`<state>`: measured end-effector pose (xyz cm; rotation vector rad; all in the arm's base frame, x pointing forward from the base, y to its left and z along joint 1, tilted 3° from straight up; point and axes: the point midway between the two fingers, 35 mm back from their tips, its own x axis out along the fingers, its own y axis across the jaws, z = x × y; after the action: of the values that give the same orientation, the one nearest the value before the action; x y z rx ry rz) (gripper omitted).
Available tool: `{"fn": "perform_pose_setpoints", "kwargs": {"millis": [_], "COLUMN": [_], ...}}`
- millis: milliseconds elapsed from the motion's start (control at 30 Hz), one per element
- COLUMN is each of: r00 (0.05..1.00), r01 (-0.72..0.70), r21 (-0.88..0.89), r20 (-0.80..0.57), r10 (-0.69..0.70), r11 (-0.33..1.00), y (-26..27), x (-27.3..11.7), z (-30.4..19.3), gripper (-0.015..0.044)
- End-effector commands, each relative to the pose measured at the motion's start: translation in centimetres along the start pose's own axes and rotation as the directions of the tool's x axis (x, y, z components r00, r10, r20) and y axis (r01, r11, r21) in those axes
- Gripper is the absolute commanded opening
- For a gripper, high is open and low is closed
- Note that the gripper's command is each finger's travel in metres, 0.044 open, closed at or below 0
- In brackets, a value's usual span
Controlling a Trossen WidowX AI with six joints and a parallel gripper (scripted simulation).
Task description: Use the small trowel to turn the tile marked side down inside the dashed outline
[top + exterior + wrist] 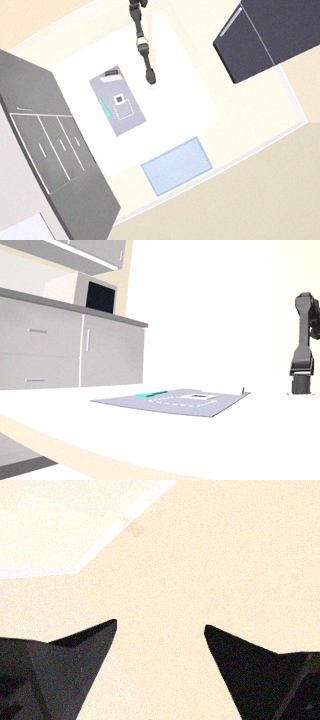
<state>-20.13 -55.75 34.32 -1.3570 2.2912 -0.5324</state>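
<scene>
On the grey rectangular mat [129, 126] [180, 409], our wide-open, empty jaws could miss the thin teal trowel [103, 106] [149, 394] by descending misaligned.

We can read no text, label, brand or number on anything in the three views. The signs we can make out are a dark square mark [119, 99] [199, 396] on the upper face of the tile [115, 101] [211, 396], and a dashed white outline [126, 118] [190, 405] on the mat [129, 125] [124, 402].
</scene>
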Motion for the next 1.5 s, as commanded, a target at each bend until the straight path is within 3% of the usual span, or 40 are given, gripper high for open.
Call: {"fn": "perform_pose_setpoints", "kwargs": {"millis": [0,367,900,1467], "r00": [1.0,0.966,0.784,0.462], "r01": [0.001,-0.037,-0.348,-0.782], "r21": [0.004,0.246,0.448,0.309], "r20": [0.004,0.258,0.621,0.871], "r10": [-0.001,-0.029,-0.006,0.169], "r11": [1.0,0.969,0.823,0.541], "y": [-0.1,-4.7,-9.7,-10.2], "x": [0.0,-2.8,-11.7,-26.7], "z": [0.1,9.3,22.9,34.2], "gripper": [0.0374,0.01,0.01,0.01]}}
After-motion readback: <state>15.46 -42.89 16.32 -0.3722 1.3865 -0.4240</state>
